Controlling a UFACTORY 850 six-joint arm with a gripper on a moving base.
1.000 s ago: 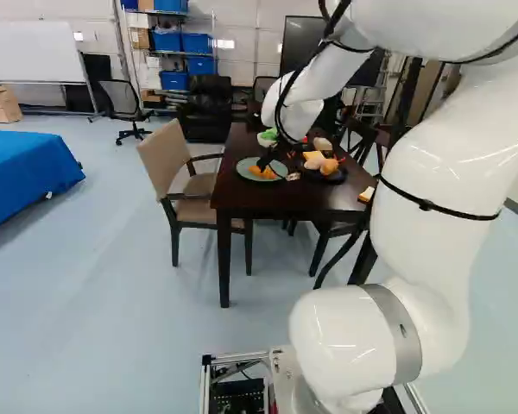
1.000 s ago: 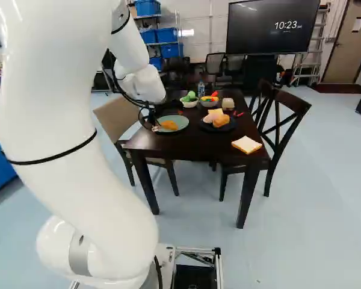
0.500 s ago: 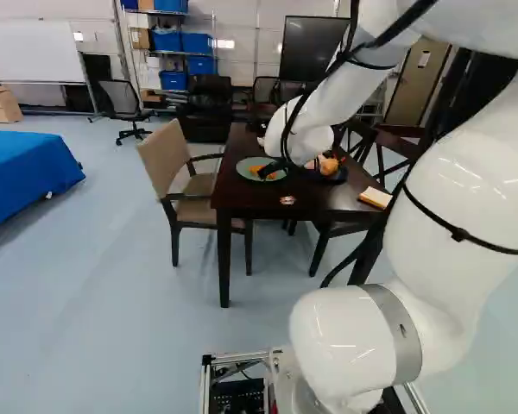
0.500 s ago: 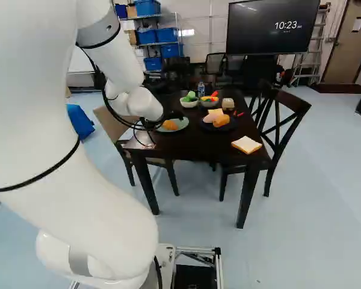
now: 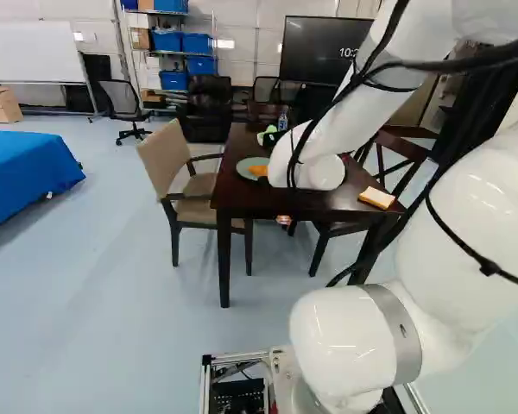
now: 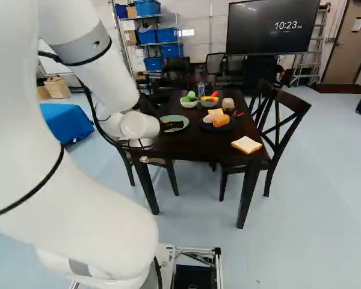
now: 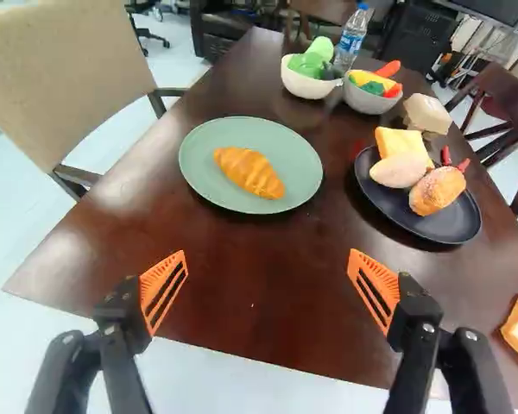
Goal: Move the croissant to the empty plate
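In the right base view my gripper (image 6: 173, 125) shows as a dark shape in front of the green plate, covering most of the croissant. In the wrist view the gripper (image 7: 268, 260) stands wide open, nothing between its orange pads. Ahead of it, the golden croissant (image 7: 249, 172) lies on the round green plate (image 7: 198, 183), a little toward one finger's side. A dark plate (image 7: 388, 217) beside it bears a yellow slice and bread pieces. The croissant (image 5: 258, 171) also peeks out beside my white wrist in the left base view.
Two bowls, a pale one (image 7: 304, 84) with green items and a grey one (image 7: 369, 102), stand beyond the plates near a water bottle (image 7: 351, 36). A bread slice (image 6: 246, 144) lies near the table's (image 6: 186, 150) corner. Chairs (image 6: 289, 114) flank the table on both sides.
The arm's forearm and wrist have come back and down toward the table's near edge, the gripper with them, still open. Base, plates and croissant have stayed put.
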